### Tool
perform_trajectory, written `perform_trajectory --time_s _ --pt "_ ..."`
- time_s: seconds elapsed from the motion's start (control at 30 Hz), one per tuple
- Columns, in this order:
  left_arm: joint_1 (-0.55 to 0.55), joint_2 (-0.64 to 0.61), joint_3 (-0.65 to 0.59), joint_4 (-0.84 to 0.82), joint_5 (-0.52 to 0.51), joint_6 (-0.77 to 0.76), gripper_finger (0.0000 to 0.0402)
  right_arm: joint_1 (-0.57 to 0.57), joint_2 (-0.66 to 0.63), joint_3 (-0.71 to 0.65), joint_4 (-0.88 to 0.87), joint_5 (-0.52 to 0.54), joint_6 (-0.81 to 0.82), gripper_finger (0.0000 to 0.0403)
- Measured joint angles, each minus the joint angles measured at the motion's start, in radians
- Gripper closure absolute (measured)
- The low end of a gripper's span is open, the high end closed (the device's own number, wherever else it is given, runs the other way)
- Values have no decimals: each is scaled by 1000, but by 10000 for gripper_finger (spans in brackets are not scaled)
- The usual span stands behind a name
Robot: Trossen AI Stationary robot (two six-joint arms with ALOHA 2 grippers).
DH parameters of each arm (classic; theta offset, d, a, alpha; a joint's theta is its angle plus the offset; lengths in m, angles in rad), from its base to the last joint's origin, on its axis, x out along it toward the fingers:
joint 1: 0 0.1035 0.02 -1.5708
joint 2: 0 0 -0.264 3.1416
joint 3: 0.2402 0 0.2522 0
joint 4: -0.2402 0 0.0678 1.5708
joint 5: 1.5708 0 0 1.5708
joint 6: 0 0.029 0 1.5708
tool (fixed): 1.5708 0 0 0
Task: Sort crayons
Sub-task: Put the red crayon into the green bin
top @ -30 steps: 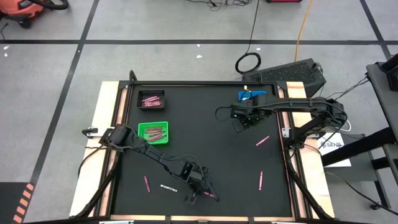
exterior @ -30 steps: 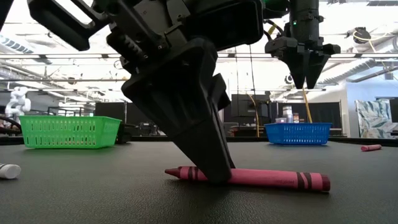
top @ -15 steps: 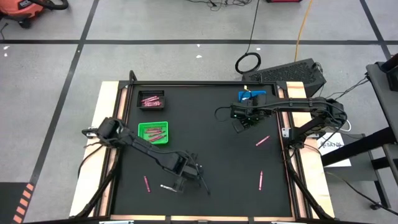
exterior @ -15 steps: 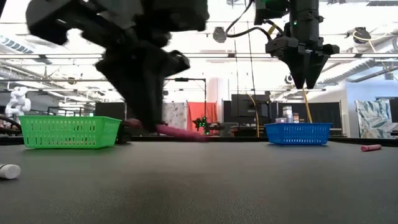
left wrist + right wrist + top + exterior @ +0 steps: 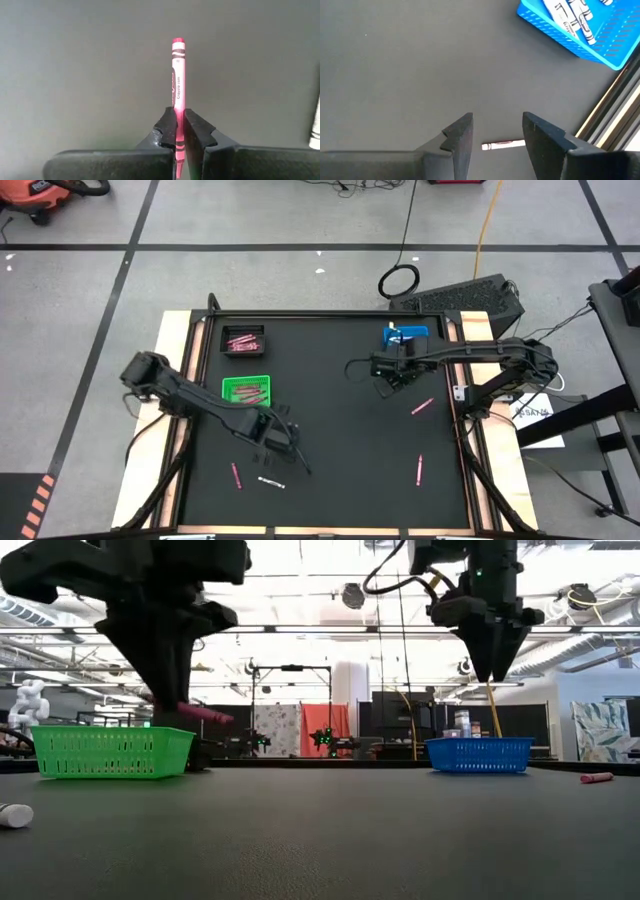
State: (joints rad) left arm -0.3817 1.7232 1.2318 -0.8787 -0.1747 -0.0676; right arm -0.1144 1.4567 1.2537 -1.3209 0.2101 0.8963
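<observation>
Lifted off mat: pink crayon (image 5: 178, 85) | left tool (image 5: 180, 131) clamps its end | right tool (image 5: 496, 131) open

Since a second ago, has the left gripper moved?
Yes. The left gripper, shut on a pink crayon, has risen off the mat and moved toward the green tray.

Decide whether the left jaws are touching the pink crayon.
Touching. In the left wrist view the left gripper has its jaws shut on the pink crayon, pinching its lower end with no gap on either side.
</observation>
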Motion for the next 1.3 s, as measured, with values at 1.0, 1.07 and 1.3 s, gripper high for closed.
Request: perform_trajectory --time_s 1.0,1.07,1.3 --pt "355 -547 -497 -61 -205 -182 391 91 0 0 0 -3 -47 246" --pt "381 -547 -497 -52 -178 -167 391 98 0 -1 0 -3 -45 246" --pt "438 -547 -497 -51 -100 -247 391 121 0 -1 0 -5 -45 246"
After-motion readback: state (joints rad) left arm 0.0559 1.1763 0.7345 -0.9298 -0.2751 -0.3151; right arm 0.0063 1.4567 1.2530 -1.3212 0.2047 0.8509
